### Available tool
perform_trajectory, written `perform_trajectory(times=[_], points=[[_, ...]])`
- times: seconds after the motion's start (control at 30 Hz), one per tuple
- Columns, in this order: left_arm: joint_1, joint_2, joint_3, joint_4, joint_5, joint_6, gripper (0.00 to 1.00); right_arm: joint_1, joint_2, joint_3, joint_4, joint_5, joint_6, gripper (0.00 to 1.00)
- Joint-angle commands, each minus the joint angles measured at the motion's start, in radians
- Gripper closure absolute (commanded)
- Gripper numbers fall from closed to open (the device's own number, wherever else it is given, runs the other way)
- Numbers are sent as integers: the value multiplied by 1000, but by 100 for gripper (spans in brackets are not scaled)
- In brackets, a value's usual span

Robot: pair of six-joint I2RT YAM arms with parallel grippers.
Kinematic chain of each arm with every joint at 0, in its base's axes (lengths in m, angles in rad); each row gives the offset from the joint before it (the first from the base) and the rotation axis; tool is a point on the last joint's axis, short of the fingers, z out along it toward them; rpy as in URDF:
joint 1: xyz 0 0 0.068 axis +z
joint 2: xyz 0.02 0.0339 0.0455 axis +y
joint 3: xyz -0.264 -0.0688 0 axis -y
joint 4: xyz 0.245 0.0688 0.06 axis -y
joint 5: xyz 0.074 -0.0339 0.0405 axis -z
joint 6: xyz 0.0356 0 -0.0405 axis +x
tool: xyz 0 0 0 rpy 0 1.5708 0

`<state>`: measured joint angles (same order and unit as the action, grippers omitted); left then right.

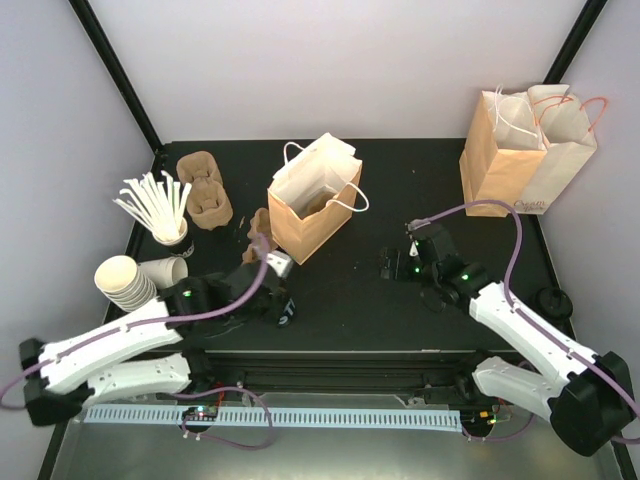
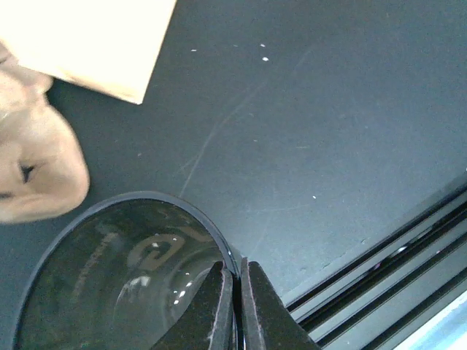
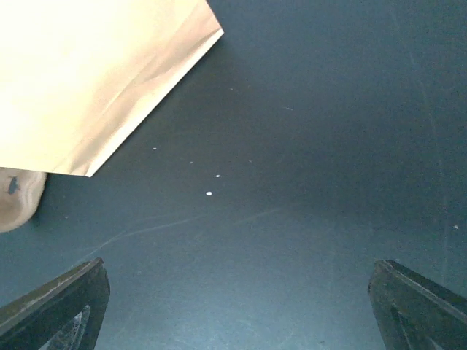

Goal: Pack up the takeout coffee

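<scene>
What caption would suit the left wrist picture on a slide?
Left gripper pinching the rim of the takeout coffee's black lid, paper bag corner nearby.

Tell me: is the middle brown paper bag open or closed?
Open. The brown paper bag stands upright, mouth spread wide, its inside visible from above.

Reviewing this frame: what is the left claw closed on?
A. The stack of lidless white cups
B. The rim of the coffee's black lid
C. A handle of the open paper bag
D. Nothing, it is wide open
B. In the left wrist view, the left claw has its fingers pinched together on the edge of the glossy black lid of the takeout coffee, and the paper bag lies apart from it.
</scene>
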<state>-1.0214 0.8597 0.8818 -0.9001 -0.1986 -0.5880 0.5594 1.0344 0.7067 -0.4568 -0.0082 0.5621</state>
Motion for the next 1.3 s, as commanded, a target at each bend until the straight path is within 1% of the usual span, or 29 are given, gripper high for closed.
perform_trajectory(times=[0.0,0.07,0.13,0.27,0.33,0.57,0.63,0.7,0.77,0.97,1.17,1.23,1.27], points=[[-164,160,95,97,-198,6,98,-7,-33,30,-69,85,30,0],[-211,238,122,133,-221,27,99,-7,-50,32,-87,122,49,0],[-230,308,139,173,-220,50,98,-8,-69,33,-102,150,61,0],[-235,429,165,250,-231,127,98,-12,-70,47,-129,158,50,0],[-234,504,181,284,-266,193,99,-14,-59,51,-139,158,40,0],[-226,721,317,316,-392,307,98,-18,-46,41,-151,159,39,0],[-204,772,351,339,-379,314,98,-18,-45,41,-163,146,39,0],[-167,817,381,365,-310,319,98,-18,-38,41,-178,143,44,0],[-144,855,405,384,-273,320,98,-20,-25,43,-200,155,55,0],[-123,945,429,428,-246,305,99,-28,-8,41,-221,181,85,0],[-121,984,416,453,-258,278,96,-38,-32,30,-220,194,122,0],[-121,984,407,459,-259,266,93,-47,-41,30,-235,199,138,0],[-121,981,402,463,-257,264,86,-53,-43,31,-242,205,146,0]])
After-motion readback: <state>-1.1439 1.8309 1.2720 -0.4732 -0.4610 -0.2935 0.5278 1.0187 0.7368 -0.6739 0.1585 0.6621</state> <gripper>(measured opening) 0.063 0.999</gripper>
